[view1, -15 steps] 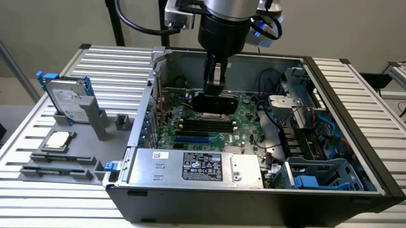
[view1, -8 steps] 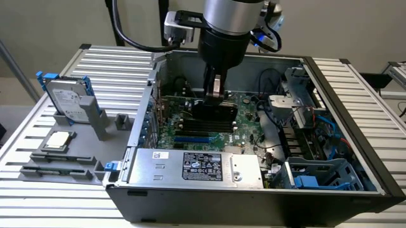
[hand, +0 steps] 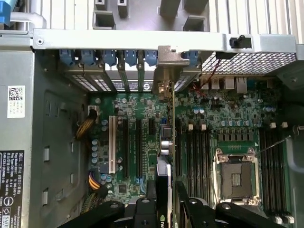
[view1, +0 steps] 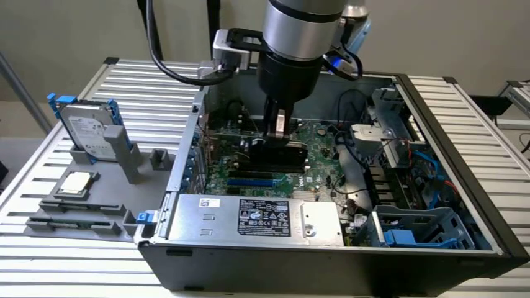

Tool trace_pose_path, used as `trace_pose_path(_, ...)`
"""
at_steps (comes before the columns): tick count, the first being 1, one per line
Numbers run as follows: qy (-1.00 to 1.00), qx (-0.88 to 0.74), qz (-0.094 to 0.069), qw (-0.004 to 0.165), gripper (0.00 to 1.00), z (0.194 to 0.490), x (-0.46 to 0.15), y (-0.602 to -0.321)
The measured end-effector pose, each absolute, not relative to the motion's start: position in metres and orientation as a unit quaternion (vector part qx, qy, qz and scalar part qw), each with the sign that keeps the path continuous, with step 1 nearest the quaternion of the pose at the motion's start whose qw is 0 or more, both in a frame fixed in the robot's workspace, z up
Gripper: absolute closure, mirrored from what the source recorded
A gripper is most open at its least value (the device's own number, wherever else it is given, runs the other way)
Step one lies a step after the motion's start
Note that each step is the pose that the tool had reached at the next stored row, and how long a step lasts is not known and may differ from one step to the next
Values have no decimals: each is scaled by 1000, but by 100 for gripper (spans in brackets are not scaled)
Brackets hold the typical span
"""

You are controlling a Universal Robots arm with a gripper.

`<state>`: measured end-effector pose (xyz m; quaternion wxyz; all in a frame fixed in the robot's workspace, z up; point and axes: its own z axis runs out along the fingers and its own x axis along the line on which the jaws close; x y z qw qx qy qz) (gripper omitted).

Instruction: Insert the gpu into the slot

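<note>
My gripper (view1: 279,132) hangs inside the open computer case, shut on the top edge of the gpu (view1: 280,158), a flat black card held upright over the green motherboard (view1: 319,171). The bright-blue slot (view1: 252,183) lies on the board just below the card in the exterior view, toward the power supply. In the wrist view I look down the gpu (hand: 163,183) edge-on; its metal bracket (hand: 166,66) sits at the case's rear openings, and my black fingers (hand: 142,211) clamp it from both sides. I cannot tell whether the card touches the slot.
A silver power supply (view1: 248,217) fills the case's near side. Black strips (hand: 127,147) and a white strip (hand: 112,145) run beside the card; the square silver socket (hand: 236,175) lies opposite. A hard drive with blue rails (view1: 87,130) stands outside on the grey holder.
</note>
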<state>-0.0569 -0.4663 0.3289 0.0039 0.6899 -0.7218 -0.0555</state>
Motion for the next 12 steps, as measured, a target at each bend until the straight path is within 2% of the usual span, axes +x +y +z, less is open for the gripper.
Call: trace_pose_path(12,-722,690,-59,0,74,307,-65,-462)
